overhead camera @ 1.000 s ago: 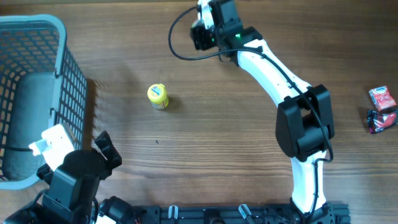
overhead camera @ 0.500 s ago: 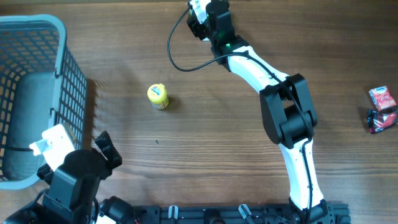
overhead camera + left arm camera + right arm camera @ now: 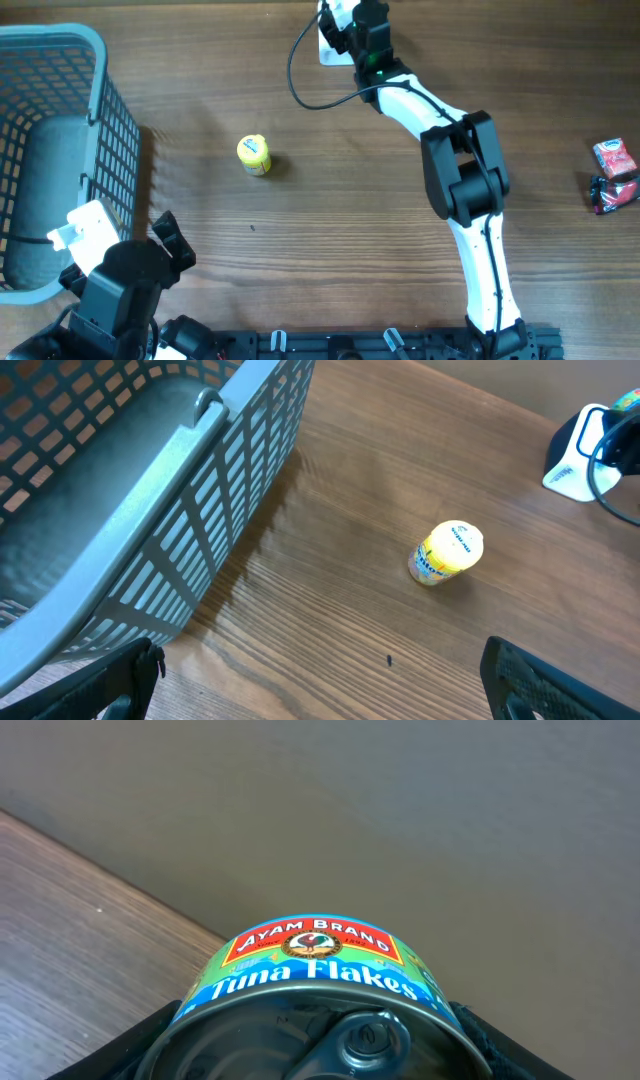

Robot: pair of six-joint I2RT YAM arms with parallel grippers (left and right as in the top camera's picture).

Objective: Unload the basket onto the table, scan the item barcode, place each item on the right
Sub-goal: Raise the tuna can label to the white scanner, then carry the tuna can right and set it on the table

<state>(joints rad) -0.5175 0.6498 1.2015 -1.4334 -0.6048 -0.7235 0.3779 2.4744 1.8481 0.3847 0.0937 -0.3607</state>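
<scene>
Holding one tuna can [image 3: 310, 1005]

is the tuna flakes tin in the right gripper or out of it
In it: the round tuna flakes tin sits between the right gripper's black fingers.

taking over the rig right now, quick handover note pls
Right gripper: shut on the tuna can, held at the far table edge by the white scanner.
Left gripper: open, empty, near the basket.
Yellow bottle lies mid-table; red pack at the right edge.
Done: can is in hand and at the scanner.
Left: the views cannot show whether the barcode has been read, so treat the scan as pending. Bottle and pack untouched.
</scene>
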